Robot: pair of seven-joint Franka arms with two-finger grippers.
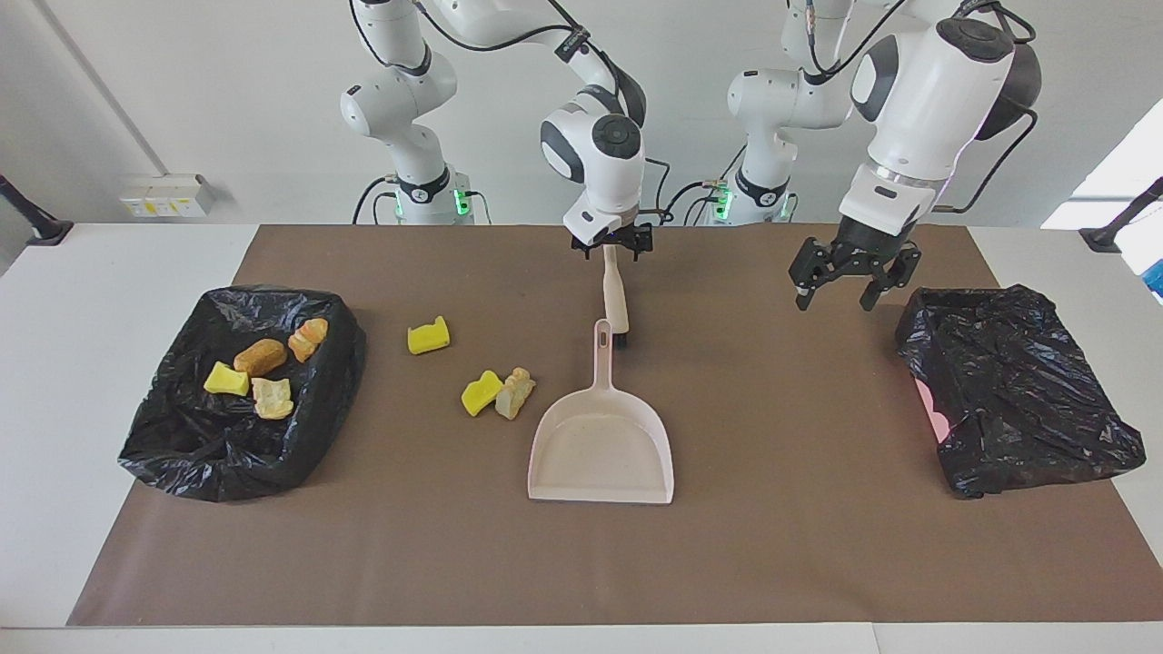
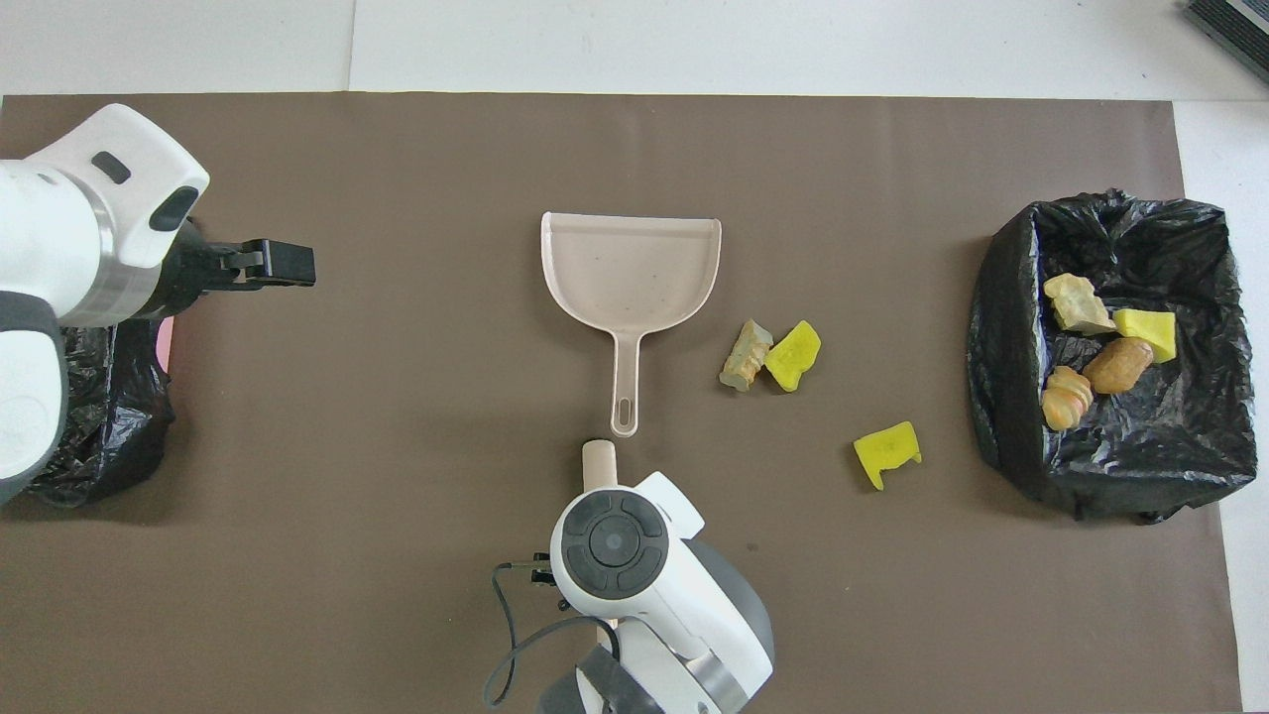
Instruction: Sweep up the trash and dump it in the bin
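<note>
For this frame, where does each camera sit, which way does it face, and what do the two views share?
Facing view: high across the table, looking at the robots; both arms show from base to gripper, the right gripper over the brush, the left gripper beside the closed black bag.
Overhead view: high above the robots' end, looking forward and steeply down; only the wrists show.
Shared, half a turn apart: the dustpan, the open bin with four pieces, three loose pieces on the brown mat.
</note>
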